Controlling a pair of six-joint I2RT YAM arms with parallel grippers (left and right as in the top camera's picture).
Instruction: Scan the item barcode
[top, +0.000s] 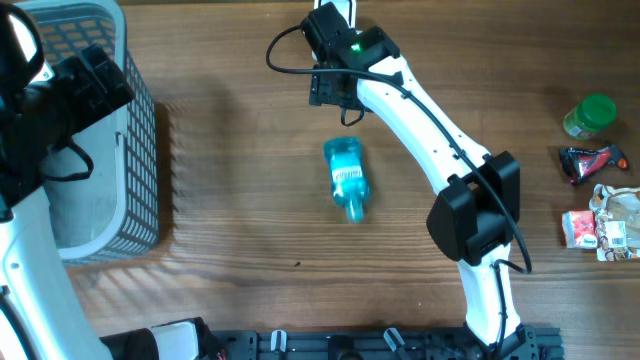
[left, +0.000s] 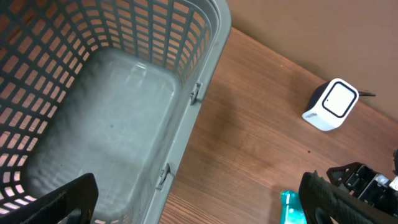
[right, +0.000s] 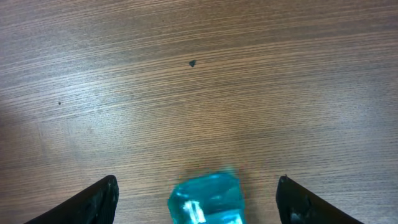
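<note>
A teal bottle (top: 347, 177) is seen lying on its side near the middle of the worktop (top: 240, 220), gripped by nothing. The right gripper (top: 338, 98) is held open just beyond its far end, fingers spread clear of it. The left gripper (left: 199, 202) is held wide open over the grey basket (left: 205, 68) at the worktop's left edge.

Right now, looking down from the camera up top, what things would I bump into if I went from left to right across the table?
grey basket → teal bottle → green-lidded jar
</note>
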